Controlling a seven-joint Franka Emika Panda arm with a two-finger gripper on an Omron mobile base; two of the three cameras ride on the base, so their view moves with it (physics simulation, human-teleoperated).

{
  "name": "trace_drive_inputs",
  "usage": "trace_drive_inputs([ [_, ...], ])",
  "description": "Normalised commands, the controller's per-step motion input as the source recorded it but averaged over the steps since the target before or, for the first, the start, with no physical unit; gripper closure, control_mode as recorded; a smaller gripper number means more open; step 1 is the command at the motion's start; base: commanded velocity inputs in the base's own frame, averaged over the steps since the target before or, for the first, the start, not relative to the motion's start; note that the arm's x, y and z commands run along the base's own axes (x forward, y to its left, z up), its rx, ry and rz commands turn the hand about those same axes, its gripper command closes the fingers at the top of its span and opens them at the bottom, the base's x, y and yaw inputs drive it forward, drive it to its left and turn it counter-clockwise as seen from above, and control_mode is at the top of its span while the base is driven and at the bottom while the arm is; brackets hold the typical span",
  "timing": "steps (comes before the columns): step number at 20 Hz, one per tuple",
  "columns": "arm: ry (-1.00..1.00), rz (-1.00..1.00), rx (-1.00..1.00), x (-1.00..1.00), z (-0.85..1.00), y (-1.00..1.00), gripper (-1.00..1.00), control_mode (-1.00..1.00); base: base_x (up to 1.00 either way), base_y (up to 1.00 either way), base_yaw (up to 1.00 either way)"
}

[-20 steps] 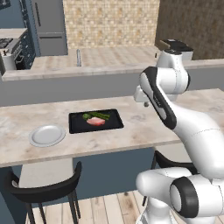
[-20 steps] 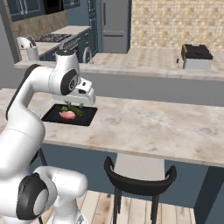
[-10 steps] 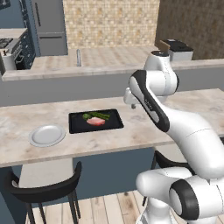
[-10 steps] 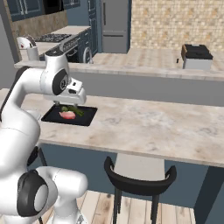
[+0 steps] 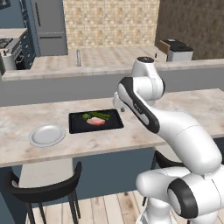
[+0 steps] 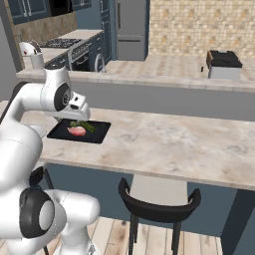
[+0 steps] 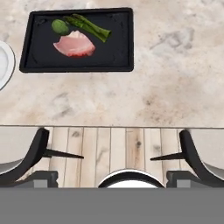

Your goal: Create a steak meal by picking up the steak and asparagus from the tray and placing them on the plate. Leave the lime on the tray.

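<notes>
Steak (image 7: 74,45) slab, asparagus (image 7: 89,26) stalks, round lime (image 7: 60,26) on flat black tray (image 7: 118,52), gripper wide open, empty.

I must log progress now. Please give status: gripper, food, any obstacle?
Gripper open, holding nothing. Steak, asparagus and lime all on tray. Plate bare. Nothing in the way.

Left base view sits behind the arm on its left, looking forward and down across the beige marble counter (image 5: 39,148) at mid range. Right base view does the same from the right, arm at lower left. Both share the flat black rectangular tray (image 5: 114,124) (image 6: 97,134) and the back counter. Hand view looks steeply down, nearer, at that tray (image 7: 122,39), the counter edge (image 7: 131,109) and wood floor (image 7: 113,148).
</notes>
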Motion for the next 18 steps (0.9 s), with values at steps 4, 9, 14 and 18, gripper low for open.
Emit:
trace_drive_inputs([
  [4, 0.00, 0.00, -0.01, 0.23, -0.22, 0.24, -1.00, -1.00, 0.00, 0.00, 0.00],
  [9, 0.00, 0.00, -0.01, 0.22, -0.16, 0.24, -1.00, -1.00, 0.00, 0.00, 0.00],
  [14, 0.00, 0.00, 0.00, 0.24, -0.06, 0.06, -1.00, -1.00, 0.00, 0.00, 0.00],
  [18, 0.00, 0.00, 0.00, 0.24, -0.06, 0.00, -1.00, -1.00, 0.00, 0.00, 0.00],
])
